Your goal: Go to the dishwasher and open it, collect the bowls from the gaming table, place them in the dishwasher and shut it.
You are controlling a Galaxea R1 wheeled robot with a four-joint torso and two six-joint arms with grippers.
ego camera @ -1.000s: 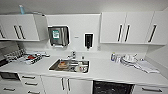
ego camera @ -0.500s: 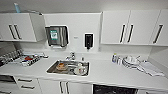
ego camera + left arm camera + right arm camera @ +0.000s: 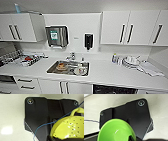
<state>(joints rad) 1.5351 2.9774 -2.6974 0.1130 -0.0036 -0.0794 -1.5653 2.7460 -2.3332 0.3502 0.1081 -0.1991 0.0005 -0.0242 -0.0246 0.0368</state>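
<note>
Nearest, the left wrist view shows a yellow perforated bowl (image 3: 70,127) with a loop handle, glossy plastic; the right wrist view shows a glossy green bowl (image 3: 115,131). I cannot tell how either arm's fingers stand. In the head view, the dishwasher (image 3: 115,89) gapes dark at five o'clock under the smooth white table (image 3: 112,72), so opening looks done, with loading and closing left. Beyond lie the steel sink (image 3: 68,68) and, at one o'clock, white cabinets (image 3: 130,27).

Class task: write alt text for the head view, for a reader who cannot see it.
A white kitchen counter with a steel sink holding dishes, under white wall cabinets. A paper towel dispenser and a dark soap dispenser hang above it.
</note>
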